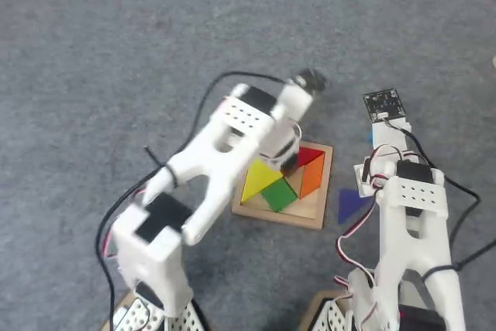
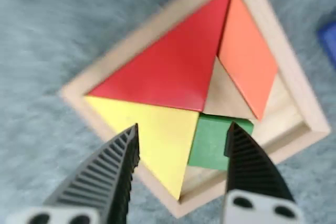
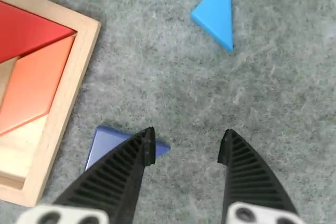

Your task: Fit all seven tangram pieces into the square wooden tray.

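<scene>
left jaws apart above tray [image 2: 144,40], right jaws apart beside dark blue piece [image 3: 107,142]

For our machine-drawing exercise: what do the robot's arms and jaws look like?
The left arm and right arm are white plastic with black motor blocks and black cables; the right one shows red and white wires and a small dark circuit board. The jaws are black, ribbed and pointed.
</scene>
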